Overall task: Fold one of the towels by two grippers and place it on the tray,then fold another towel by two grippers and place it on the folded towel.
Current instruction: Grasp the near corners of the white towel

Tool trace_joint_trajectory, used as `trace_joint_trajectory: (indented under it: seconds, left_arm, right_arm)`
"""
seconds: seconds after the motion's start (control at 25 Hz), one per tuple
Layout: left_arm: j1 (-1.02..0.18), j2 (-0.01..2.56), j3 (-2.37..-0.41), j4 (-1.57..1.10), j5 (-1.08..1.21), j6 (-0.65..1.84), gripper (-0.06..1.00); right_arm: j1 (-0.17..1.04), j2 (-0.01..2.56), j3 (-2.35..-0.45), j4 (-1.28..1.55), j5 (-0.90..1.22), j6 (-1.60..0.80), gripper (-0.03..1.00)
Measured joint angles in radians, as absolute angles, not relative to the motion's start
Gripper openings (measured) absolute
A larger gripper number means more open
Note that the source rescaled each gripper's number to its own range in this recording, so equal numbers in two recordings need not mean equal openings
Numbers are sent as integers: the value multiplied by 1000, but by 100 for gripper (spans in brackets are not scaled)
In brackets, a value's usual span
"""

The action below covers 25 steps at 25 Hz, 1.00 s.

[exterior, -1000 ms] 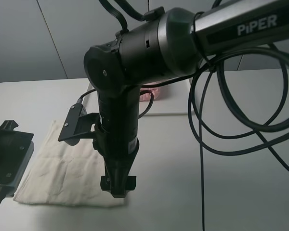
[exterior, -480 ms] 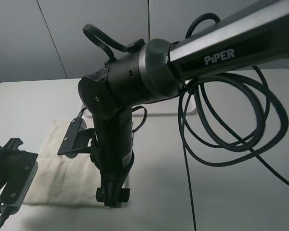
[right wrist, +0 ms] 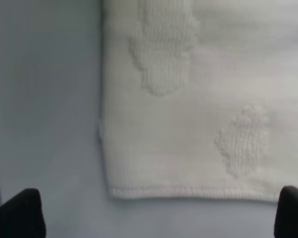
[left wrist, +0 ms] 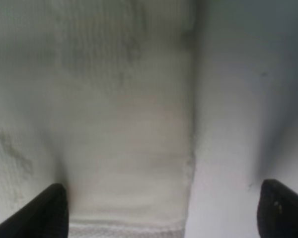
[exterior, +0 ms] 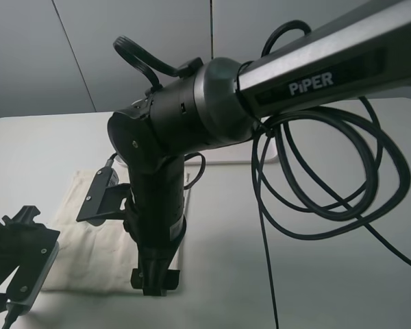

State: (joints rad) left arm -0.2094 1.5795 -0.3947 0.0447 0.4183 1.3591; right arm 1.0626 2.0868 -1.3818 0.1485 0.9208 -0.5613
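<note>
I am hovering my right end effector (exterior: 154,282) and left end effector (left wrist: 164,210), both wide open and empty, over the near corners of the cream towel (exterior: 89,233) lying flat at the counter's (exterior: 315,274) left, judging that pinching both corners to start its fold is coming next.

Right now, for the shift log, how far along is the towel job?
Done: nothing I can confirm; the right arm blocks the view beyond. In hand: the cream towel lies flat, unfolded, with the left hand and right hand open over its near corners. Left: grip, fold, carry it over.
</note>
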Motion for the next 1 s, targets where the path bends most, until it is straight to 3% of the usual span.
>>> trace_joint_trajectory:
  seconds: [0.76, 1.0]
  left_arm:
    - [-209, 1650, -397, 66, 408, 1357, 98]
    - [-209, 1650, -397, 66, 408, 1357, 98]
  right_arm:
    - [1128, 2126, -1382, 148, 938, -579, 100]
    - [1145, 2141, -1382, 47, 920, -479, 93]
